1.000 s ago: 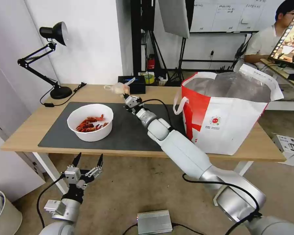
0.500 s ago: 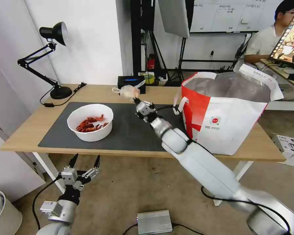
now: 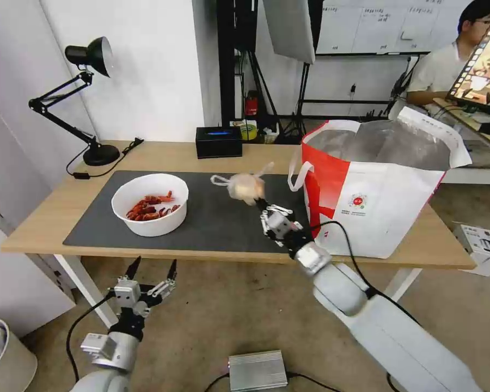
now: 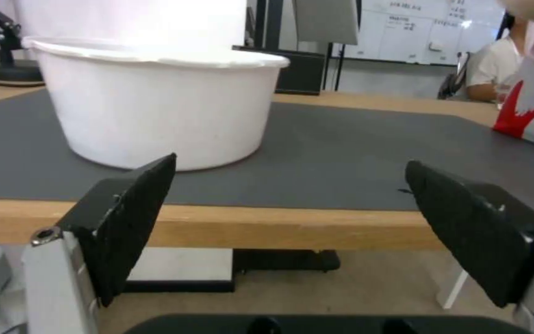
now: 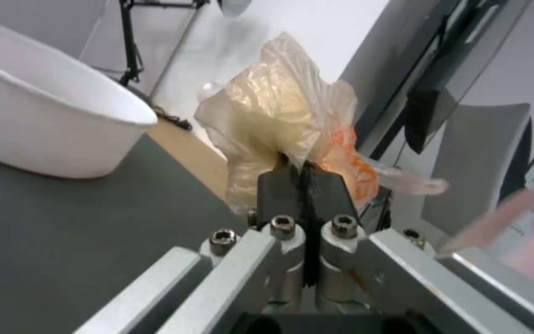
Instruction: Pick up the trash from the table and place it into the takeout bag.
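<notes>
Pulled back from the far side of the table (image 3: 49,218), right hand (image 3: 262,204) shut tight on the small knotted bag (image 3: 245,186), up over the mat (image 3: 212,212) beside the takeout bag (image 3: 375,201), left hand (image 3: 149,270) open below the table edge.

A black desk lamp (image 3: 87,98) and black box (image 3: 219,142) stand apart.

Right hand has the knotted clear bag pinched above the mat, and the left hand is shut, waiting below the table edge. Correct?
Not quite: the left hand is open, its fingers spread wide apart, as the left wrist view shows. The rest holds: the right hand pinches the knotted clear bag above the mat, and the left waits below the table edge.
</notes>
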You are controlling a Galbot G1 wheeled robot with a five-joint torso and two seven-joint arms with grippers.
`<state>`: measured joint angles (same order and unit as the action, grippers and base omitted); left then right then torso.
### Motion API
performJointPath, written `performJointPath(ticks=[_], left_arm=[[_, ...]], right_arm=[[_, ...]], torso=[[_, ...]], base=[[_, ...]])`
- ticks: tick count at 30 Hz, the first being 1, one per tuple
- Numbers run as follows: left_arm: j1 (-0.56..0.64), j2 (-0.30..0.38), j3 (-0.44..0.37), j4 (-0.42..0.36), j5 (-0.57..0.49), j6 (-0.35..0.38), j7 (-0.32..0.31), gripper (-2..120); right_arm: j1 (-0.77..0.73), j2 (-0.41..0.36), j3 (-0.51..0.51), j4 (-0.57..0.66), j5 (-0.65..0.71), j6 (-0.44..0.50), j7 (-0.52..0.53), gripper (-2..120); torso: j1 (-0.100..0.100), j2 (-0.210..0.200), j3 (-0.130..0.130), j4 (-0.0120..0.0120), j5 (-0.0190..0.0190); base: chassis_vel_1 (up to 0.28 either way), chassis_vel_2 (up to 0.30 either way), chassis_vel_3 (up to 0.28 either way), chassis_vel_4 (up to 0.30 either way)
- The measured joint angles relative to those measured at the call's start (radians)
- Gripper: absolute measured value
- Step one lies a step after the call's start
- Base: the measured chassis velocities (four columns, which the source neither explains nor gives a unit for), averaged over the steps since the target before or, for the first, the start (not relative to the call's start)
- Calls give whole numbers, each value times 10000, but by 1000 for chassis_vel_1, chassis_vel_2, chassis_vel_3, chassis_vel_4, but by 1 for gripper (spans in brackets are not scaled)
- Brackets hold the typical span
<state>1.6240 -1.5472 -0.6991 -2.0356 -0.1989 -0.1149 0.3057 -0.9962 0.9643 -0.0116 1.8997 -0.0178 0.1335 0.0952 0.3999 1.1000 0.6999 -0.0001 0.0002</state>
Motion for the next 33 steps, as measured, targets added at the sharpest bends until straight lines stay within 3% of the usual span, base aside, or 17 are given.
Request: performJointPath(ticks=[8,13,24,30,33], left_arm=[[-43,-30,85,40,64,12,-11,100],[-6,-37,54,41,65,13,-16,100],[19,-87,133,66,61,13,-24,100],[16,-79,185,70,110,13,-28,100],[21,-56,189,69,137,13,-34,100]], right_arm=[[-2374,314,1283,1033,-314,525,-74,0],[-2874,505,2286,1805,-159,830,-219,0],[-2945,455,4134,3093,888,1198,78,0],[-2444,244,5306,3086,1640,1117,422,0],[-1858,-223,5826,2880,2353,831,556,0]], torso=[[-1,0,0,-2,0],[0,0,1,1,-2],[-1,0,1,1,-1],[0,0,1,0,-2],[1,0,2,0,-1]], base=[[0,0,0,0],[0,0,0,0],[0,0,0,0],[0,0,0,0],[0,0,0,0]])
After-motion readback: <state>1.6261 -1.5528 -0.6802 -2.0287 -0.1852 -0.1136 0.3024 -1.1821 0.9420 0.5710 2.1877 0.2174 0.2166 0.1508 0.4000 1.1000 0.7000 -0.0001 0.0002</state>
